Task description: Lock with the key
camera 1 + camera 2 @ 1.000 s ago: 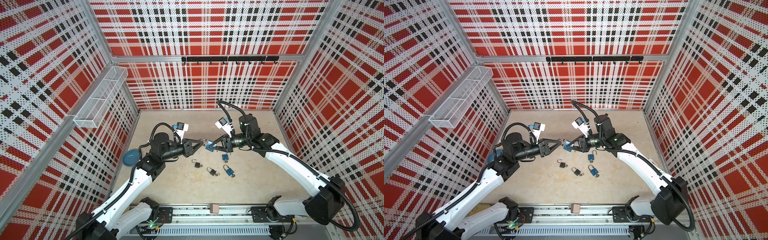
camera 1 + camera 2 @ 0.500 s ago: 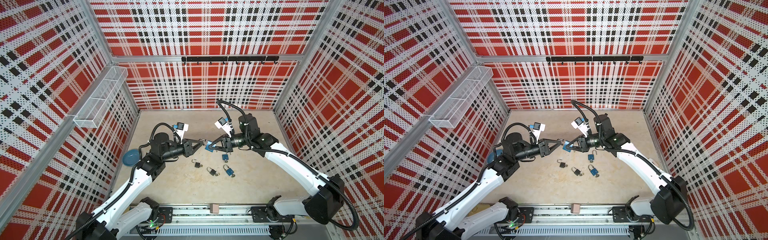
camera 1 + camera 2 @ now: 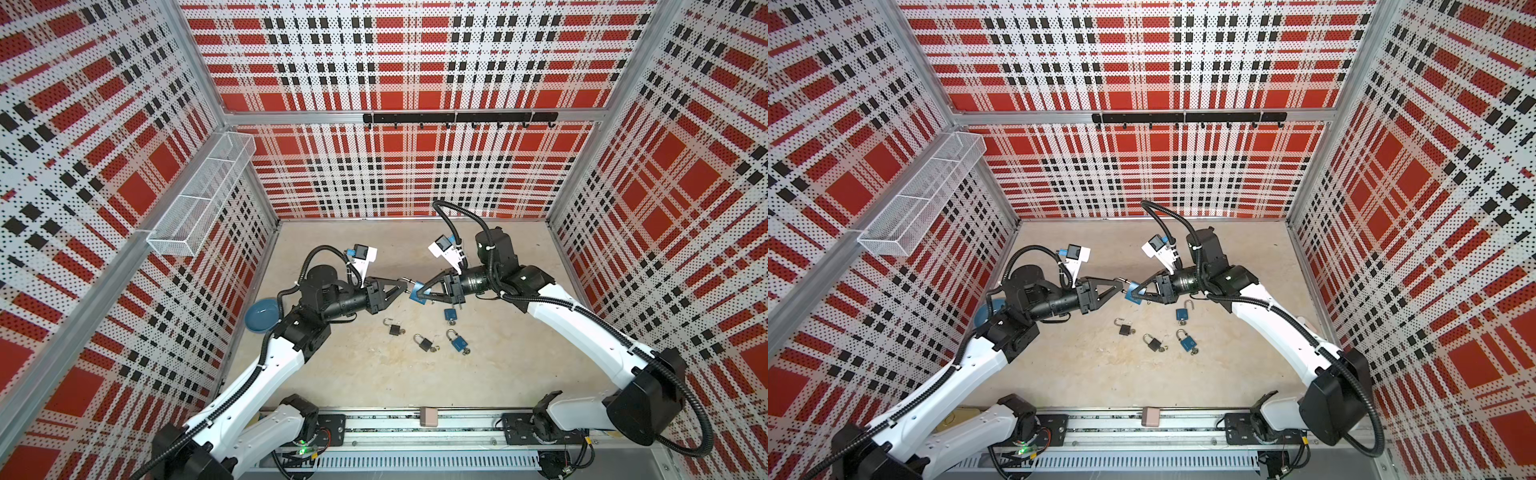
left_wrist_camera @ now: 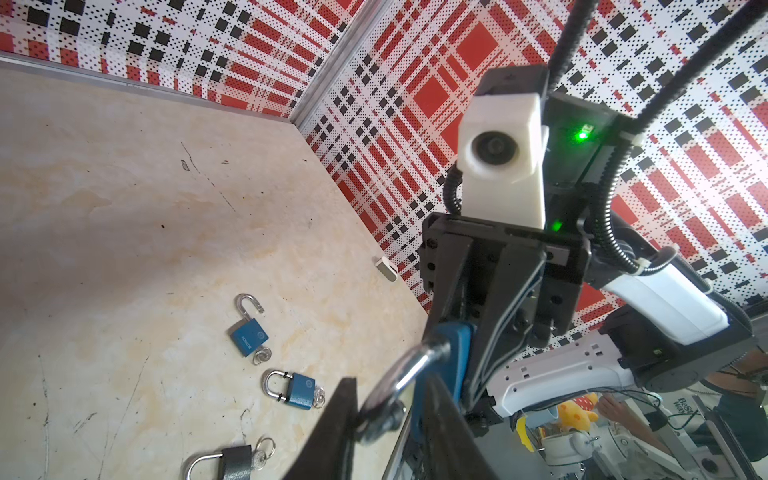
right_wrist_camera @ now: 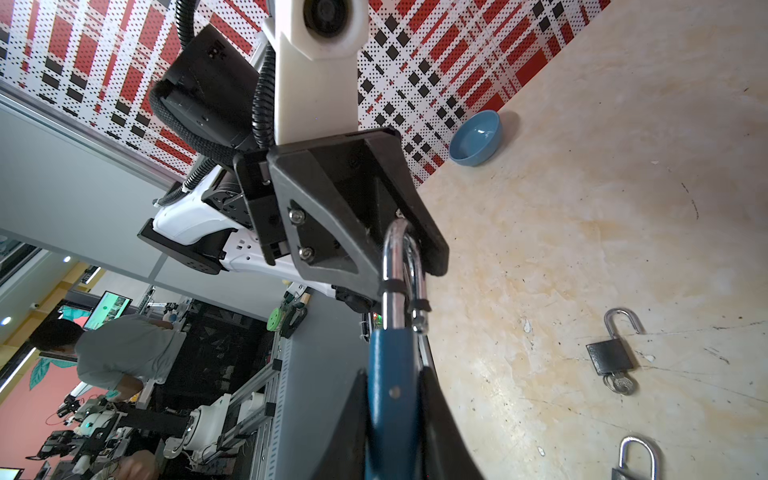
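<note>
The right gripper (image 3: 420, 292) clamps a blue padlock (image 5: 392, 399) by its body, raised above the middle of the surface (image 3: 374, 386). The left gripper (image 3: 404, 285) sits narrowly parted around its shackle (image 5: 400, 257); grip unclear.

The left claw (image 3: 403, 286) and right claw (image 3: 420, 291) meet tip to tip above mid-counter, a blue lock (image 3: 414, 295) bridging them, so nothing passes between. Just nearer, four loose padlocks (image 3: 424, 343) litter the counter (image 3: 374, 395). A bowl (image 3: 258, 321) sits at the left edge. Far, near and right stretches lie open.
</note>
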`<state>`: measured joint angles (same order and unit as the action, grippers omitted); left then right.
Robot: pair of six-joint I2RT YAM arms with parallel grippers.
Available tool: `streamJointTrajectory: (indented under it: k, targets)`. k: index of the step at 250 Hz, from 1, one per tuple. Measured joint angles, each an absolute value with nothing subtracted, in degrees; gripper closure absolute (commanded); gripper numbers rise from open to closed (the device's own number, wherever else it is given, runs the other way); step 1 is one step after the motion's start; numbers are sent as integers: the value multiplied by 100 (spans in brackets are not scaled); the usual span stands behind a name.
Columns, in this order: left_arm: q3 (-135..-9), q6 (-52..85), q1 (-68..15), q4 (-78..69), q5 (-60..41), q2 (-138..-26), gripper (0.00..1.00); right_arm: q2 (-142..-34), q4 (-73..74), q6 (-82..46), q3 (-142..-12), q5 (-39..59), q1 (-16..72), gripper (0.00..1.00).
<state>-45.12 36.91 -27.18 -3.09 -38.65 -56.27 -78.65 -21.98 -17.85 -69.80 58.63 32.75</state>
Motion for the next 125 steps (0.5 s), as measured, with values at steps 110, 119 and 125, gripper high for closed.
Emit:
streamJointTrajectory:
  k: [110, 119, 125]
  targets:
    - [-4536, 3734, -2692, -377, -3933, -5634, 90, -7883, -2185, -1793, -6980, 5894, 3271, 100]
    - [-4536, 3750, -2687, -381, -3946, -5638, 95, -7883, -2167, -1791, -6980, 5909, 3264, 100]
    - [-4536, 3771, -2676, -390, -3953, -5640, 98, -7883, -2161, -1782, -6980, 5933, 3264, 100]
